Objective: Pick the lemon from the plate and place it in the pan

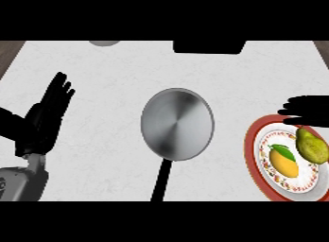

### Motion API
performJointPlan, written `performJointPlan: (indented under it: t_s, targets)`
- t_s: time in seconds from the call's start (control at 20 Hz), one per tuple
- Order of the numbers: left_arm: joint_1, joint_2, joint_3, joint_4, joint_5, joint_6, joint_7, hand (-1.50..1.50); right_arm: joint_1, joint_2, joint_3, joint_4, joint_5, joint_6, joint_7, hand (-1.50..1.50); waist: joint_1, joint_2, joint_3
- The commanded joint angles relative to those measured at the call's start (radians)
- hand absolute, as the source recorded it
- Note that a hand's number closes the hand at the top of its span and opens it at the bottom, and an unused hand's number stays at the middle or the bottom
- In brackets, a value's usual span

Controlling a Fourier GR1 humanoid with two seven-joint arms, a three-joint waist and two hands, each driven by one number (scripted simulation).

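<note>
lemon (284,161) on plate (253,156), long axis seemingly diagonal, from upper left to lower right

Black left hand (43,117) on grey forearm (17,182): at view's left side, fingers straight and pointing up, thumb spread out to the left, holding nothing, resting. Black right hand (317,111): entering from right edge, fingers extended flat toward the left, palm down, holding nothing; its forearm out of view.
</note>
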Motion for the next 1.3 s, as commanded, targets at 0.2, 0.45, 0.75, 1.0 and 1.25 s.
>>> performJointPlan:
  t_s: [0.2,0.45,0.75,1.0,1.25]
  targets:
    - [-0.011,-0.051,-0.013,0.011,-0.052,0.034,0.008,0.00,0.051,0.009,0.048,-0.016,0.176,-0.077,-0.107,-1.50,-0.029,-0.005,0.000]
    - [-0.002,-0.046,0.040,0.051,-0.038,-0.001,-0.032,0.00,0.130,-0.060,-0.043,-0.118,0.220,-0.189,-0.064,-1.50,-0.039,-0.008,0.000]
    - [0.004,-0.060,0.044,0.010,-0.055,-0.014,0.018,0.00,0.255,-0.013,-0.125,-0.219,0.256,-0.178,-0.017,-1.50,-0.038,-0.008,0.000]
    - [0.058,-0.037,0.090,-0.042,-0.034,-0.074,0.011,0.00,0.279,0.052,-0.144,-0.241,0.339,-0.138,-0.014,-1.50,-0.030,-0.007,0.000]
    - [0.063,-0.036,0.102,-0.042,-0.053,-0.087,0.011,0.00,0.329,0.070,-0.179,-0.255,0.435,-0.150,0.052,-1.50,-0.030,-0.007,0.000]
